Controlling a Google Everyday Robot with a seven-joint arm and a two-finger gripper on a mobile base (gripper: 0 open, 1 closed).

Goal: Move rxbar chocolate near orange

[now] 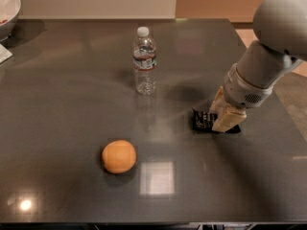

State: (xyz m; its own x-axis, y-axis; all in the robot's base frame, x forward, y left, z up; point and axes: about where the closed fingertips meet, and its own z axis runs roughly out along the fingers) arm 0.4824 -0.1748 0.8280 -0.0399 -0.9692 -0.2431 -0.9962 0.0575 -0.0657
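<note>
**Camera view: gripper down on the bar, orange off to the near left**

The gripper (225,121) is lowered right onto the rxbar chocolate (204,120), on the right side of the dark table (72,104). It covers the bar's right part, and whether it is clamped on the wrapper or merely resting there I cannot tell.

The bar lies flat, and its long axis seems to run roughly left to right. Its left end pokes out from under the gripper.

The orange (118,156) sits well apart, to the left and nearer the front edge, so the carry would have to run left and toward the near side. Nothing stands on that line.

The water bottle (144,61) stands upright farther back, to the far left of the bar and, I judge, off the path. A white bowl (7,8) sits at the far left corner, well away.
</note>
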